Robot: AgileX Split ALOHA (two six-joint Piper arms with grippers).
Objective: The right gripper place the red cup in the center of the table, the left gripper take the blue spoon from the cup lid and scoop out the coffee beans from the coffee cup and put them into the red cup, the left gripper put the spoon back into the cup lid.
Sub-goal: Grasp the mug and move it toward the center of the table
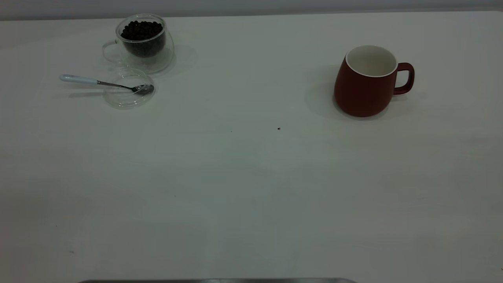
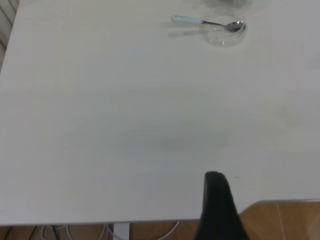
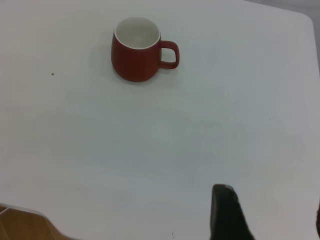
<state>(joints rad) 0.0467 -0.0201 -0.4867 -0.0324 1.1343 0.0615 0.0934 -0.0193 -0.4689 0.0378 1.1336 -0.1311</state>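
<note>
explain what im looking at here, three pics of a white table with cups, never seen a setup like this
This is a two-armed robot at a table. The wide picture comes from a camera on the arms' side of the table; neither arm shows in it. The other two come from cameras on each arm's wrist, and the dark shape at the edge of each is part of that arm's gripper: left gripper, right gripper. Both sit back near the table's edge, holding nothing.

On the table: a red cup, empty, standing to the right; a glass coffee cup full of coffee beans; and in front of it a clear cup lid with the blue spoon resting its bowl in it.
</note>
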